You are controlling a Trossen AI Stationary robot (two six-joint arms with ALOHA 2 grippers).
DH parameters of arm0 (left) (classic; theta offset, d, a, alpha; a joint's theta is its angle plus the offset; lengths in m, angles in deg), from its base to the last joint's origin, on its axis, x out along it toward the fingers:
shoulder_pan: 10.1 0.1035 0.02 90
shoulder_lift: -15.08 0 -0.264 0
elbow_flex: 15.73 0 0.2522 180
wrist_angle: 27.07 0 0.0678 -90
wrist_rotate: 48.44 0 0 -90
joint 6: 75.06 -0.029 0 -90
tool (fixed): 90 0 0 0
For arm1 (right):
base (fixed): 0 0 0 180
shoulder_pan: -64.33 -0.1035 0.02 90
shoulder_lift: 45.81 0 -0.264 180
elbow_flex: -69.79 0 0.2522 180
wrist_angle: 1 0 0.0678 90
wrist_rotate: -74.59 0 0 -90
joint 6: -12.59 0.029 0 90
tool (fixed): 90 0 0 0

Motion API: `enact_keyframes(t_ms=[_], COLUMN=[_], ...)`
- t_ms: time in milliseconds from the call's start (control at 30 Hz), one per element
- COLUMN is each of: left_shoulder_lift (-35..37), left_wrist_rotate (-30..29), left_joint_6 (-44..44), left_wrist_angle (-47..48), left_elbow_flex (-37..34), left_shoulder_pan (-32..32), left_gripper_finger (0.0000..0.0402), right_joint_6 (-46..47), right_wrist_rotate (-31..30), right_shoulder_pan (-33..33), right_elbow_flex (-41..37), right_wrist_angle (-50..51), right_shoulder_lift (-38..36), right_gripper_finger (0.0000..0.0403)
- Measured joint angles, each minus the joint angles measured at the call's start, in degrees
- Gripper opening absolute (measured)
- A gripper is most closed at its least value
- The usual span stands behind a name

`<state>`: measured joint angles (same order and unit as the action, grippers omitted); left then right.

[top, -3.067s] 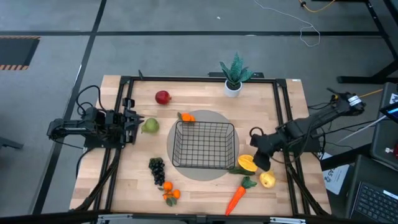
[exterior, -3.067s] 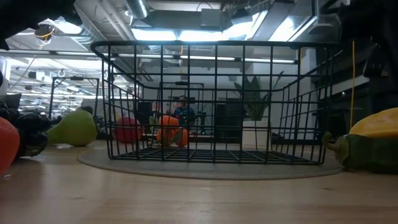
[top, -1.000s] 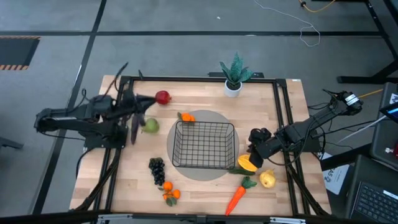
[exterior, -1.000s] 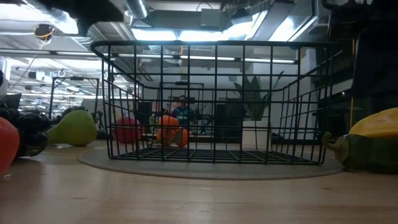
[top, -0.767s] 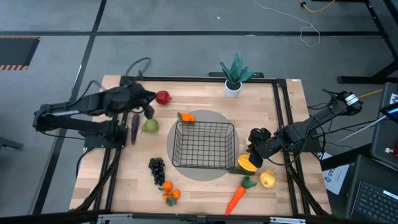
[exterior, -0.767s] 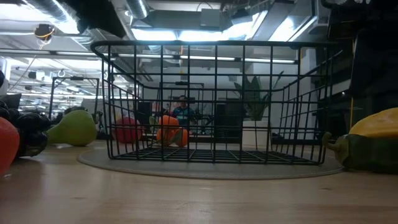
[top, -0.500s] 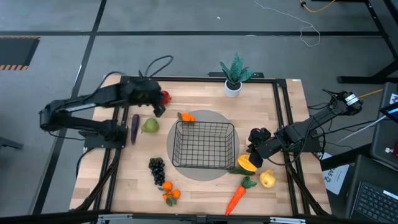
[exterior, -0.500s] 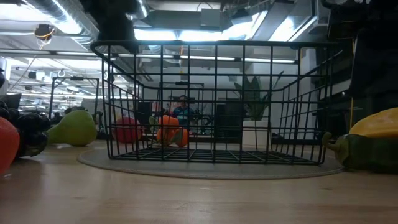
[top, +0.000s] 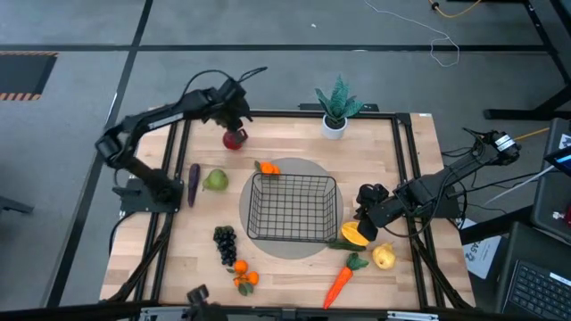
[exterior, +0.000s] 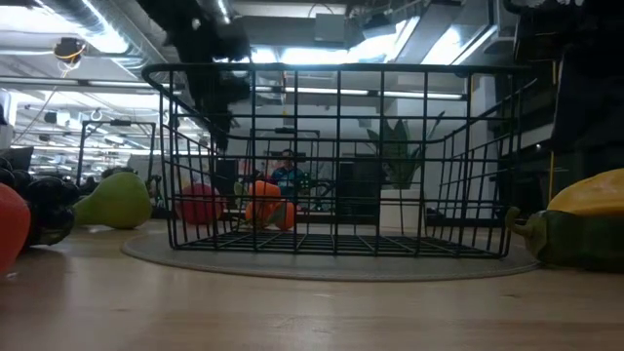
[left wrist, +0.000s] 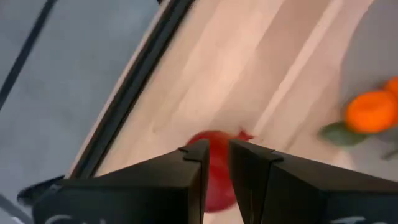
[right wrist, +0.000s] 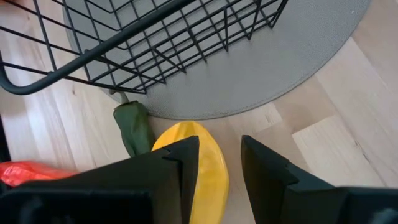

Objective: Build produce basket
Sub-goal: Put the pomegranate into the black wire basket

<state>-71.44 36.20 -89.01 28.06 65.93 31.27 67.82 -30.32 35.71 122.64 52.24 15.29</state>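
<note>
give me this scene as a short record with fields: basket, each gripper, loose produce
basket: empty, on the round grey mat
left gripper: above the pomegranate, fingers nearly together, holding nothing
right gripper: over the yellow-orange squash, fingers slightly apart
loose produce: green pear, black grapes, carrot, yellow pear

Black wire basket [top: 293, 207] (matt) on pale wood table [top: 285, 272]
</note>
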Motion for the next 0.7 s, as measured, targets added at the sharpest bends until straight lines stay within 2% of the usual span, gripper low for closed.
enact_keyframes(t_ms=[233, 500, 700], left_shoulder_lift=[-6.9, -8.0, -8.1], left_wrist_rotate=[0.2, 1.4, 4.2], left_joint_6=[-9.6, -18.3, -19.1], left_wrist_angle=[0.1, -0.1, -0.8], left_elbow_flex=[0.7, 0.7, 0.7], left_shoulder_pan=[0.8, -2.1, -2.8], left_gripper_finger=[0.0046, 0.0046, 0.0046], right_joint_6=[0.0, 0.0, 0.0], right_wrist_rotate=[0.0, 0.0, 0.0], right_shoulder_pan=[0.0, 0.0, 0.0], right_elbow_flex=[0.0, 0.0, 0.0], right_wrist_angle=[0.0, 0.0, 0.0], right_shoulder_lift=[0.0, 0.0, 0.0], right_gripper_finger=[0.011, 0.011, 0.011])
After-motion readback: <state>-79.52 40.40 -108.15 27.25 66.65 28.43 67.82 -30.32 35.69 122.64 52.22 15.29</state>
